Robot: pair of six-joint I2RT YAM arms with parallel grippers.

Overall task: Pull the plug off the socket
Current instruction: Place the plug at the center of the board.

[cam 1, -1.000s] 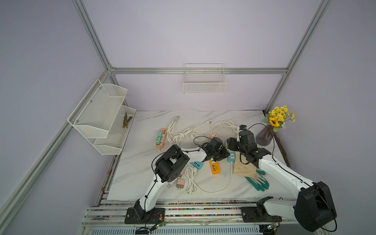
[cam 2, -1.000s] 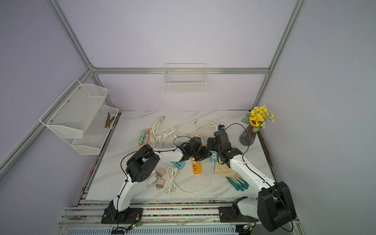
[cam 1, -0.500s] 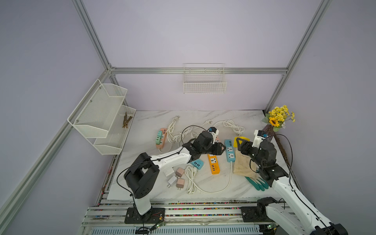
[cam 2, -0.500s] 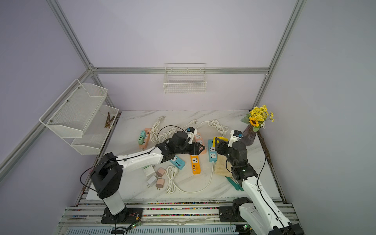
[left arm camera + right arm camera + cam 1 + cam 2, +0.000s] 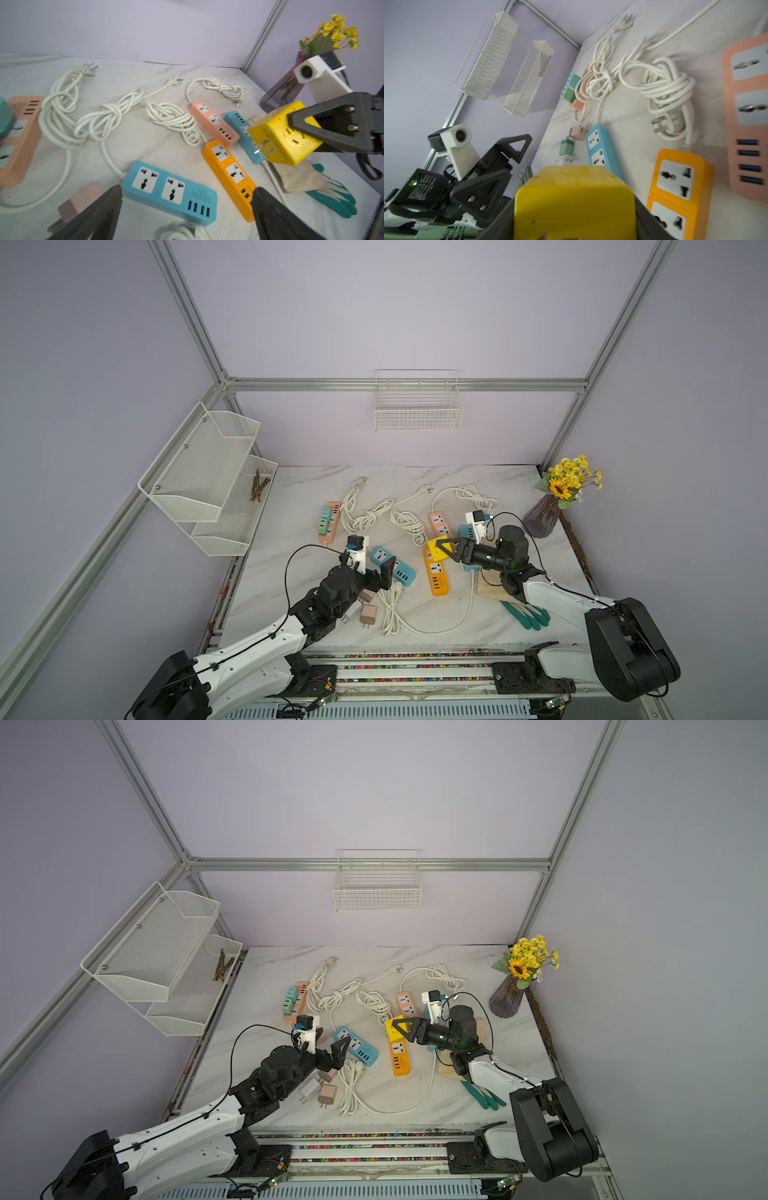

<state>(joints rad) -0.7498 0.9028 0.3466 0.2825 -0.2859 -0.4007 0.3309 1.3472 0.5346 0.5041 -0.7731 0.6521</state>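
Observation:
A yellow cube plug (image 5: 437, 546) (image 5: 394, 1028) hangs in the air just above the far end of the orange socket strip (image 5: 435, 577) (image 5: 400, 1058). My right gripper (image 5: 446, 549) (image 5: 575, 207) is shut on it. Its metal prongs show bare in the left wrist view, clear of the orange strip (image 5: 228, 168); the plug (image 5: 280, 135) fills the bottom middle of the right wrist view (image 5: 575, 203). My left gripper (image 5: 380, 576) (image 5: 336, 1054) (image 5: 187, 192) stands wide open with nothing in it, over a blue socket strip (image 5: 166, 187) to the left of the orange one.
Knotted white cords (image 5: 374, 516), a pink strip (image 5: 439, 524), a second pink strip with green adapters (image 5: 328, 520) and loose adapters (image 5: 368, 614) lie around. Green-tipped gloves (image 5: 528, 616) lie front right. A vase of yellow flowers (image 5: 544, 516) stands at the right edge.
My left gripper has let go, opened wide and drawn back toward the front left. The right gripper now holds the yellow plug up off the orange strip.

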